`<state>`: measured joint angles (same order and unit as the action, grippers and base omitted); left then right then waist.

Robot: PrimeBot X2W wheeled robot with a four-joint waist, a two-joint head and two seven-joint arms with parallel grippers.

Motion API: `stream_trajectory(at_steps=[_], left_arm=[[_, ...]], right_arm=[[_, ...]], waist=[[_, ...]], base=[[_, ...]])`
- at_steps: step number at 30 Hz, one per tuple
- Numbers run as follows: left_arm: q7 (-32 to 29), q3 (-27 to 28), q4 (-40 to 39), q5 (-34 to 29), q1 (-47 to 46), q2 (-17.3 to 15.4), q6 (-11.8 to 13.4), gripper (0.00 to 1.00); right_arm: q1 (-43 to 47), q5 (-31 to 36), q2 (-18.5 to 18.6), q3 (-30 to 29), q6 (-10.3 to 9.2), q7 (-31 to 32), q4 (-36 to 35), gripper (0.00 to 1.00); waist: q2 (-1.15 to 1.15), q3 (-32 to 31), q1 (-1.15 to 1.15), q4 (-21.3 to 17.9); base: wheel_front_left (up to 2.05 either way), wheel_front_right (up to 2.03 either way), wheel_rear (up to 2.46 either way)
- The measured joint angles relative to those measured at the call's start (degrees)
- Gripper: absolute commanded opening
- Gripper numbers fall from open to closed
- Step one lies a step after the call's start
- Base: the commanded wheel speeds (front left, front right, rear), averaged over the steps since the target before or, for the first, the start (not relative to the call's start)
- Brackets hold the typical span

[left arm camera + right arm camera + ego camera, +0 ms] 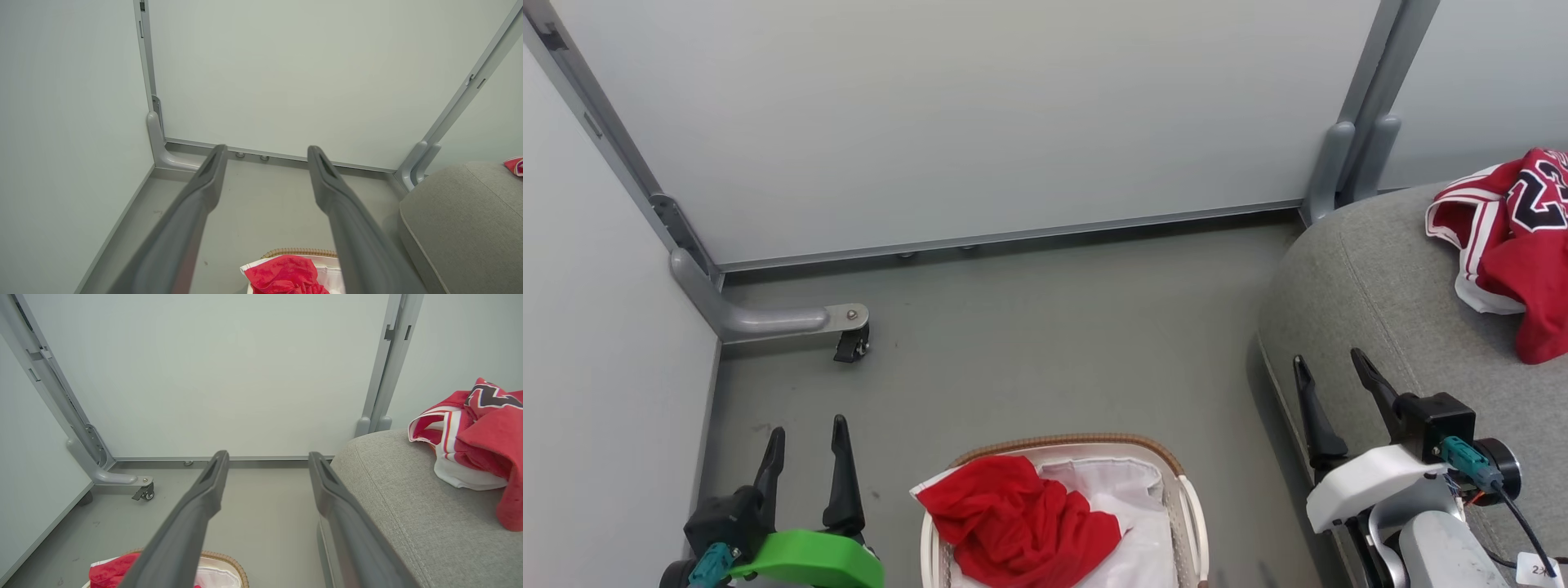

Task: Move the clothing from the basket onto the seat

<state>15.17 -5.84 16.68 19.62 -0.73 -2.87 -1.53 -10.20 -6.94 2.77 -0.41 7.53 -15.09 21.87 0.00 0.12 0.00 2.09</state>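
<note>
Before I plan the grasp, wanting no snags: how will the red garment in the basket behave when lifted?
Probably floppy: the red garment lies crumpled in folds, so it should drape from a pinch. Likely light, being thin cloth. It might drag the loose white liner beneath it.

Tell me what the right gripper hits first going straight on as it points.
Probably the pale back panel, low near the floor; the seat lies close beside the right gripper; depth unclear.
</note>
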Motion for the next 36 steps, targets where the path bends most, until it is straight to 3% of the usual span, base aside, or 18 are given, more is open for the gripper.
stream_trajectory(at_steps=[12,19,27,36], left_arm=[[0.00,-0.43,0.30,-0.02,-0.26,0.00,-0.15,1.00],[0.01,-3.74,3.55,-2.75,-3.29,0.00,-1.11,1.00],[0.00,-11.93,16.85,-5.65,-14.09,0.04,-2.23,1.00],[-0.24,-22.69,33.60,-6.44,-27.33,0.18,-2.50,1.00]], right_arm=[[-0.01,0.01,0.00,0.04,0.00,0.00,-0.27,1.00],[-0.49,0.76,-0.01,-1.63,0.00,0.00,-1.60,1.00],[-5.58,2.21,0.03,-3.83,0.00,0.00,-6.95,1.00],[-12.46,0.32,0.05,-1.55,0.00,0.00,-14.41,1.00]], waist=[[0.00,0.25,0.00,-0.24],[0.00,1.37,0.00,-0.25],[0.00,6.44,0.00,-1.43],[0.00,15.97,0.00,-5.22]], base=[[0.00,0.00,0.00],[0.00,0.00,0.00],[0.00,0.00,0.00],[0.00,0.00,0.00]])
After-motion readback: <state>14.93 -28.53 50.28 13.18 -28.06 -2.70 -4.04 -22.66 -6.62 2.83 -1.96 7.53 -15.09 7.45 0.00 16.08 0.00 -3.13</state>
